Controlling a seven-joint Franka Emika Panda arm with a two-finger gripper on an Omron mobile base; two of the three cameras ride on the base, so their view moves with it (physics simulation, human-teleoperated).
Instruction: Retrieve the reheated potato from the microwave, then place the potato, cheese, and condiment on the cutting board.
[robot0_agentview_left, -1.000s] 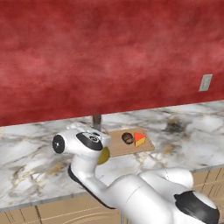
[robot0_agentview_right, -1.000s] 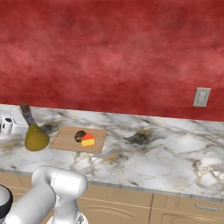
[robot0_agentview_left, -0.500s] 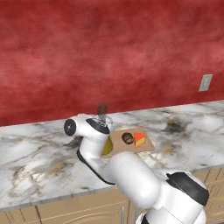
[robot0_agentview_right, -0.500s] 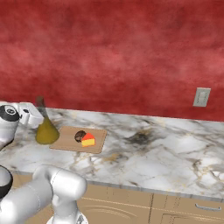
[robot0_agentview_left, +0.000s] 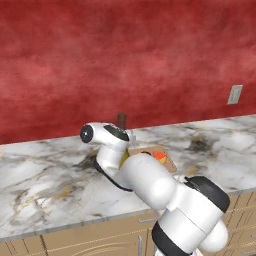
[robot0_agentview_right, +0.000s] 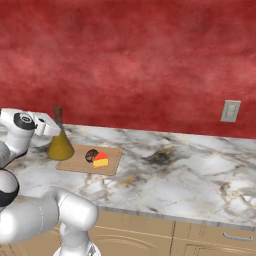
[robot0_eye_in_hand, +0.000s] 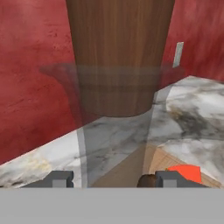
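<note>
The small dark brown potato and the orange-yellow cheese wedge lie touching on the flat light-brown wooden cutting board; those placements are done. The clear round-bellied condiment bottle with brown cork stopper is held in the air by the board's left end. The gripper straddles its neck, apparently gripping it. Judged remaining: carry the bottle over the board, lower it, release.

Cutting board flat on counter, near wall. Potato and cheese on board, touching, potato left of cheese. Condiment held upright in the air by board's left end, left of potato. Wall outlet well right, above counter.
</note>
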